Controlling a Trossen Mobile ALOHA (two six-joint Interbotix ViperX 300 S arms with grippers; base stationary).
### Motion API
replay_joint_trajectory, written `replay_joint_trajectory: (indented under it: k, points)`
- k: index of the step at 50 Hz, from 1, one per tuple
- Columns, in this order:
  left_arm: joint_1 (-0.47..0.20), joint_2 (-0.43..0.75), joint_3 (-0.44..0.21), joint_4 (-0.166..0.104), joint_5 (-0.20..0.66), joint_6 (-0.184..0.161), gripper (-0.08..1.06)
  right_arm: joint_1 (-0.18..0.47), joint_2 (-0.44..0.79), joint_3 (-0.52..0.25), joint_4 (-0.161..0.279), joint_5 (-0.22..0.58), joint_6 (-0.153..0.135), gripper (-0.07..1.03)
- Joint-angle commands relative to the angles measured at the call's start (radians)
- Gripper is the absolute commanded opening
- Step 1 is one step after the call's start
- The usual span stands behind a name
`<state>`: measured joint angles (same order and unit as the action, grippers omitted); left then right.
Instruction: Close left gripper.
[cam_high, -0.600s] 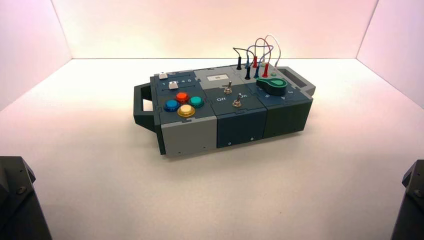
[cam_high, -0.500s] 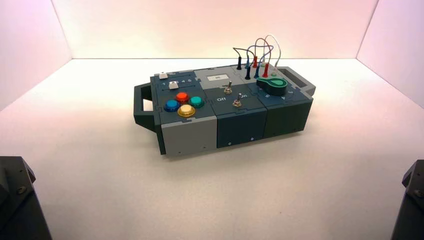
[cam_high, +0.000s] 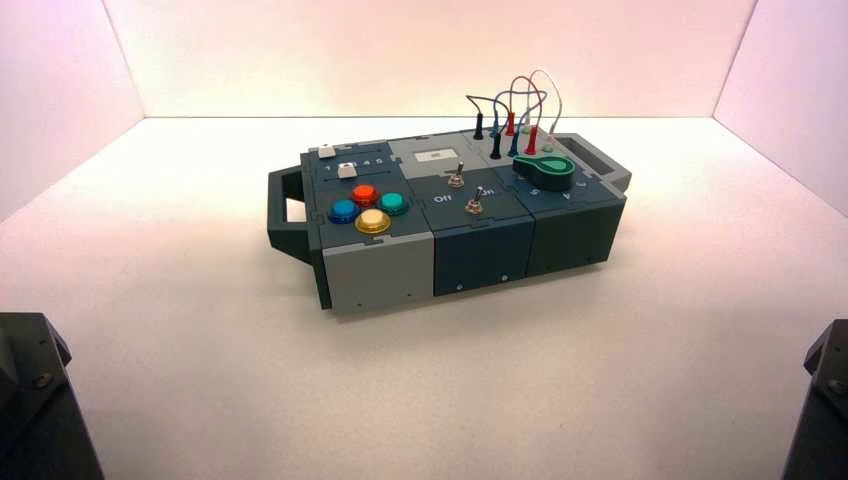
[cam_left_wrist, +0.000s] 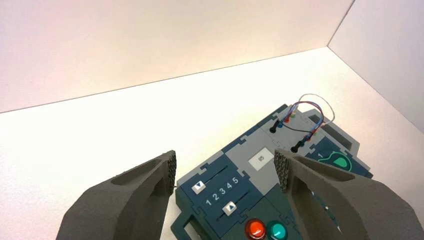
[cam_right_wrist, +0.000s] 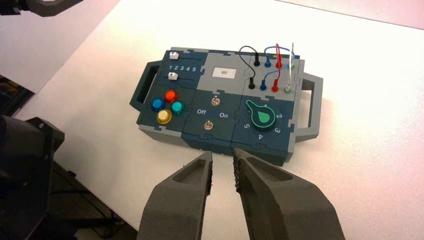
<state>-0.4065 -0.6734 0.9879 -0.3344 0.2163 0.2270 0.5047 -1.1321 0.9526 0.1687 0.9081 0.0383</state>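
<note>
Grey ribbed fingers (cam_left_wrist: 170, 170) of the left gripper (cam_left_wrist: 224, 170) stand wide apart with nothing between them, hovering well short of the box (cam_high: 440, 215), so closing should meet only air and needs no hold anywhere. The right gripper (cam_right_wrist: 223, 167) hangs parked well away from the box's front edge, fingers a narrow gap apart, gripping nothing
</note>
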Motion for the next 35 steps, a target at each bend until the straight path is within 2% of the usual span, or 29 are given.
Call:
replay_joint_trajectory:
  k: [1, 20, 24, 32, 35]
  points:
    - [0.003, -0.003, -0.023, 0.003, -0.005, 0.002, 1.01, -0.003, 0.005, -0.014, 0.000, -0.009, 0.003, 0.26]
    - [0.003, -0.002, -0.023, 0.003, -0.005, 0.002, 1.01, -0.005, 0.005, -0.012, -0.002, -0.009, 0.000, 0.26]
    - [0.003, -0.002, -0.023, 0.003, -0.005, 0.002, 0.98, -0.005, 0.006, -0.012, -0.002, -0.009, 0.000, 0.26]
    - [0.003, -0.002, -0.018, 0.003, -0.005, 0.003, 0.76, -0.005, 0.006, -0.012, -0.002, -0.009, -0.002, 0.26]
    - [0.003, -0.002, -0.014, 0.003, -0.005, 0.003, 0.59, -0.005, 0.006, -0.012, -0.002, -0.009, -0.002, 0.26]
